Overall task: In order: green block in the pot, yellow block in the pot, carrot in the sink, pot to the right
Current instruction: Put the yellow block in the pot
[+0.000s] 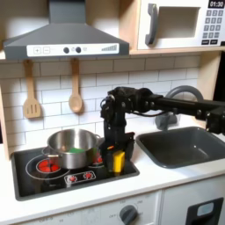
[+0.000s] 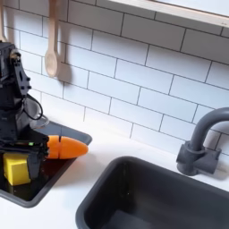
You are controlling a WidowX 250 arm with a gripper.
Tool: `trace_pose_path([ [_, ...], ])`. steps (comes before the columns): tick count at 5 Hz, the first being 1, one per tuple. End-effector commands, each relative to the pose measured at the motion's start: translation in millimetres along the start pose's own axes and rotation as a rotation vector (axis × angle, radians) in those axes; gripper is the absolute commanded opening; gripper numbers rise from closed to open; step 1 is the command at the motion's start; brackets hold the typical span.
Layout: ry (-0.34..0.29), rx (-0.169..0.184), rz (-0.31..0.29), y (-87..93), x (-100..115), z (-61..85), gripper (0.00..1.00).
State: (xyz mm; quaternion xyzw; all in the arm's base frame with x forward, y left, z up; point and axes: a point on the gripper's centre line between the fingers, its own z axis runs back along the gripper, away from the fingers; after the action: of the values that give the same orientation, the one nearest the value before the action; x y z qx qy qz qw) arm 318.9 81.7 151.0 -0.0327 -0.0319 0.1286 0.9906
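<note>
Arm bent down — pincer [image 1: 115, 159] open at yellow block [image 2: 16, 168].

Microwave [image 1: 180, 24] display — digits read 01:30

Second exterior view: gripper [image 2: 20, 154] open at yellow block [image 2: 15, 169] on black stovetop [image 2: 55, 179]. Carrot [image 2: 65, 147] lies just beside it. Sink [image 2: 152, 201] with faucet [image 2: 201, 143] at right. Wooden spoon [image 2: 52, 55] on tiled wall.

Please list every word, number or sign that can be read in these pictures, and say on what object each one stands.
Microwave clock display: 01:30.
Microwave keypad: marks too small to read.
Stove front knob: no legible label.
Second exterior view: no text.
</note>
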Motion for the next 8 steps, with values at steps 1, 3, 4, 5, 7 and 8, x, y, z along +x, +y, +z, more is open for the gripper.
trace_pose_path([
  [1,-0.017,0.012,0.011,-2.0,0.1,-1.0,1.0],
  [3,0.016,0.002,0.031,2.1,-8.1,-10.2,1.0],
  [4,0.026,0.002,0.032,1.2,-10.9,-13.5,1.0],
  [5,0.005,-0.031,0.044,-4.3,-13.0,-9.5,0.0],
  [7,0.006,-0.044,0.051,-9.1,-12.3,-7.0,0.0],
  [8,0.021,-0.048,0.049,-8.2,-13.6,-7.2,1.0],
])
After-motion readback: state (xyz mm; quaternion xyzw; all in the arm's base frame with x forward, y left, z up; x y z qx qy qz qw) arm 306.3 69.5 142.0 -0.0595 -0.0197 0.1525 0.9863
